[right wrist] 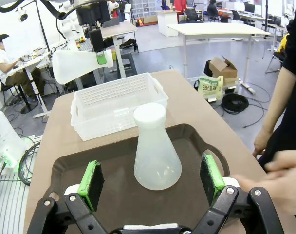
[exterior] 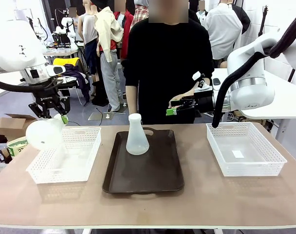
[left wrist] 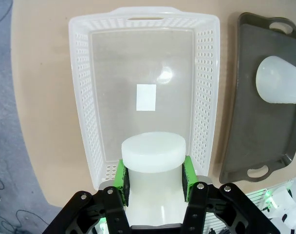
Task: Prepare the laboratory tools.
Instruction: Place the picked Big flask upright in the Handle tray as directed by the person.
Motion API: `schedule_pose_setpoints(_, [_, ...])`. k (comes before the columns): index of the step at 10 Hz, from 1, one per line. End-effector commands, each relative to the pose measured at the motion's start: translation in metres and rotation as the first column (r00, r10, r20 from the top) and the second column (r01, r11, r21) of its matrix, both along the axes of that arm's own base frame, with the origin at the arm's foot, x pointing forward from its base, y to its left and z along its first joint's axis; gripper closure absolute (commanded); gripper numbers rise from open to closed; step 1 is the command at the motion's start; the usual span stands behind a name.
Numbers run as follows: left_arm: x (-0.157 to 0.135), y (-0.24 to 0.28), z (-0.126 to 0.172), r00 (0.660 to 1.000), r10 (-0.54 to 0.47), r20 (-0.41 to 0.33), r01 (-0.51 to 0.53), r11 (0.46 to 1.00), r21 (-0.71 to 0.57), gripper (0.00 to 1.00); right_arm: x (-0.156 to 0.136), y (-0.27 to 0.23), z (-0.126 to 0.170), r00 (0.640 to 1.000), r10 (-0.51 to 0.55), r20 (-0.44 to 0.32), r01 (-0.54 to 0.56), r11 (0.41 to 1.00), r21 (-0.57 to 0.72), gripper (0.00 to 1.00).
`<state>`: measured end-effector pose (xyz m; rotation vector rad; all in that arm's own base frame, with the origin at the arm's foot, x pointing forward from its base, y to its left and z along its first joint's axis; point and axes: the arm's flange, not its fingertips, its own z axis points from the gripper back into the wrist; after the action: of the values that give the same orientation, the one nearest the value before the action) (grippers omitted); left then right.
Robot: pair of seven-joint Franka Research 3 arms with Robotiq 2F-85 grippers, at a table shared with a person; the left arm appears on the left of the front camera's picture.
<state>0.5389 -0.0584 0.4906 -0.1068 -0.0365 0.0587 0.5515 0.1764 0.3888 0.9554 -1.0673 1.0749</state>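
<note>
1. You are looking at the left gripper (exterior: 60, 117), which is hanging above the outer edge of the left basket (exterior: 84, 146) with its jaws clamped on the neck of the first flask (exterior: 45, 134). In the front view this flask is lying tilted in the air, its wide base pointing toward the table's left edge.
2. In the left wrist view you are seeing the same grip from above: the green pads (left wrist: 120, 175) are pressing on both sides of the flask's neck (left wrist: 153, 161), and the white mesh basket (left wrist: 82, 97) is lying below it on the table (left wrist: 41, 97).
3. The second flask (exterior: 137, 135) is standing upright on the dark brown tray (exterior: 153, 175), toward the tray's far end, at the middle of the table.
4. You are seeing the right gripper (exterior: 179, 108) held level above the table's far edge, just in front of the person (exterior: 162, 63), with its jaws spread wide and nothing between them.
5. In the right wrist view its two green pads (right wrist: 92, 178) are standing well apart on either side of the upright flask (right wrist: 155, 148), not touching it; the flask is sitting farther off on the tray (right wrist: 119, 195).
6. The right basket (exterior: 245, 151) is sitting on the table to the tray's right, well apart from both flasks.
7. A hand (right wrist: 279, 175) of the person is showing at the right edge of the right wrist view, blurred.
</note>
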Motion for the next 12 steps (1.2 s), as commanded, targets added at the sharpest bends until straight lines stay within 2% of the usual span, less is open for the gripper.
schedule_pose_setpoints(1, [0.004,-0.001,0.005,1.0,0.012,0.008,-0.012,1.0,-0.01,1.0,-0.001,0.001,0.0,1.0,-0.001,-0.007,0.001,1.0,0.0,0.0])
schedule_pose_setpoints(10, [0.004,-0.001,0.005,1.0,0.012,0.008,-0.012,1.0,-0.01,1.0,-0.001,0.001,0.0,1.0,-0.001,-0.007,0.001,1.0,0.0,0.0])
schedule_pose_setpoints(11, [0.002,0.0,0.002,1.0,0.0,0.005,0.0,1.0,-0.001,1.0,-0.001,0.001,0.0,1.0,-0.001,-0.007,0.001,1.0,0.0,0.0])
schedule_pose_setpoints(12, [-0.009,-0.01,0.013,0.996,-0.088,0.032,0.09,0.995,-0.044,1.0,-0.001,0.001,0.0,1.0,-0.001,-0.007,0.001,1.0,0.0,0.0])
